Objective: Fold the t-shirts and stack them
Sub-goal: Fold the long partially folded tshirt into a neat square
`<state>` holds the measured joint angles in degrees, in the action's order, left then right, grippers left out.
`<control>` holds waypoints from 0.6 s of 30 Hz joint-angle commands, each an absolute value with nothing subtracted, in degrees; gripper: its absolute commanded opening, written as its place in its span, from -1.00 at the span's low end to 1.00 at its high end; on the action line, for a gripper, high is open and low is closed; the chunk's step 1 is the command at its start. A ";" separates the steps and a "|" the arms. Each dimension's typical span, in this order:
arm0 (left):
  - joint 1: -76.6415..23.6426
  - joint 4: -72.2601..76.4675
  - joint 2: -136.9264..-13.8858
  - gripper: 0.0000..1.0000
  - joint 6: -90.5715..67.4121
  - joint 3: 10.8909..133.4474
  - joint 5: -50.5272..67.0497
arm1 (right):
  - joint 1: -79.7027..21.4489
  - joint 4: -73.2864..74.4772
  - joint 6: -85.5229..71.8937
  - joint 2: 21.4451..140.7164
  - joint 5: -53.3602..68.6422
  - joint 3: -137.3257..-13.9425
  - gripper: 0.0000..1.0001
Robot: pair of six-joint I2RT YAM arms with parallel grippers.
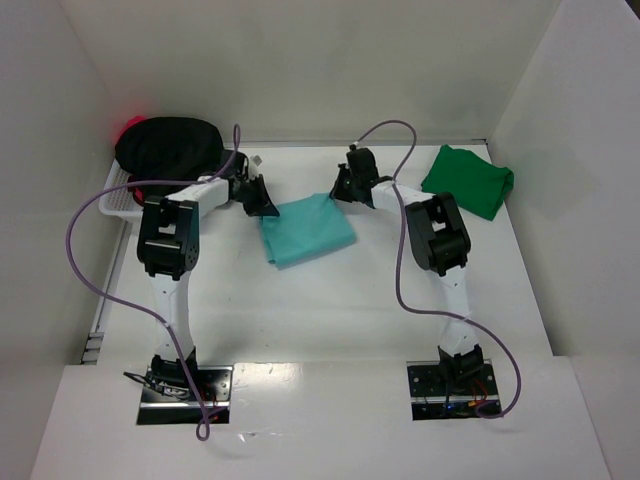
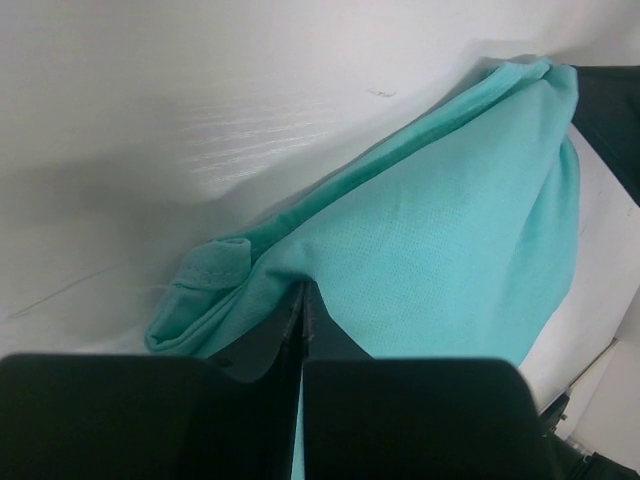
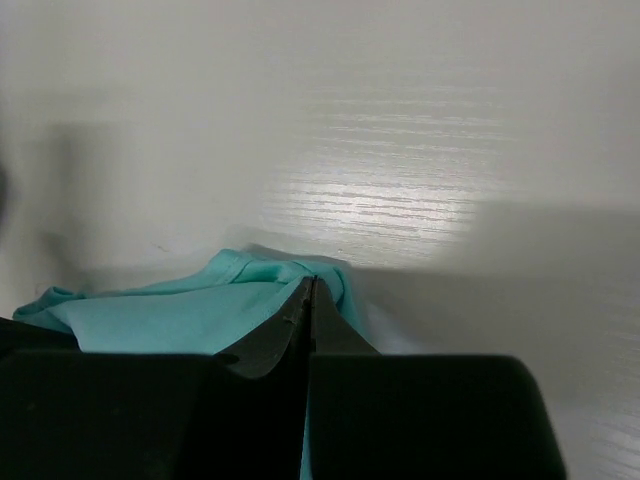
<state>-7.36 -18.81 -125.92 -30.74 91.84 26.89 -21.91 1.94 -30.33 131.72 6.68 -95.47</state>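
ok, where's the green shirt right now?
Top view, far right of the table: the green shirt lies by the right wall, right of the teal shirt.

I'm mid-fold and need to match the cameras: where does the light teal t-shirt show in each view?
Top external: the light teal t-shirt is at centre, between the left gripper and the right gripper.
Left wrist: it fills the centre and right, its edge pinched in the shut left gripper.
Right wrist: it is at lower left, a corner pinched in the shut right gripper.
Shared landmark: the white table beneath it.

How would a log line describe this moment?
left gripper: shut on teal shirt | right gripper: same | green shirt: folded, far right
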 commanded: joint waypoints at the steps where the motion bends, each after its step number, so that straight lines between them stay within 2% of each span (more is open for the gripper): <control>1: -6.33 -19.42 -126.56 -0.95 -28.25 95.22 26.97 | -21.97 0.35 -29.84 133.06 8.17 -98.71 -1.00; 5: -6.33 -21.31 -124.04 -0.86 -27.10 97.38 24.48 | -21.97 2.26 -28.57 133.07 4.15 -103.03 -1.00; 8: -5.80 -22.15 -120.71 -0.44 -26.81 97.68 23.12 | -20.96 4.58 -26.94 130.79 1.76 -105.51 -0.96; 10: -5.80 -22.67 -118.31 -0.07 -26.81 97.91 23.41 | -20.26 4.92 -26.63 127.98 1.49 -105.43 -0.85; 11: -5.80 -22.68 -116.79 0.01 -26.81 97.22 23.94 | -19.61 4.92 -26.63 126.57 1.49 -104.78 -0.78; 13: -5.80 -22.15 -113.48 0.14 -26.81 95.22 25.13 | -19.34 4.58 -26.63 121.78 1.49 -102.53 -0.34; 14: -5.80 -21.66 -111.41 0.26 -27.15 94.01 25.14 | -19.34 4.01 -26.24 120.10 1.49 -100.74 -0.18; 16: -6.33 -20.57 -107.89 0.43 -27.42 89.68 25.14 | -19.34 3.78 -25.14 115.66 4.25 -97.20 0.31; 18: -6.85 -20.57 -104.76 0.57 -27.71 86.68 25.14 | -19.34 4.07 -24.44 113.74 6.58 -94.04 0.59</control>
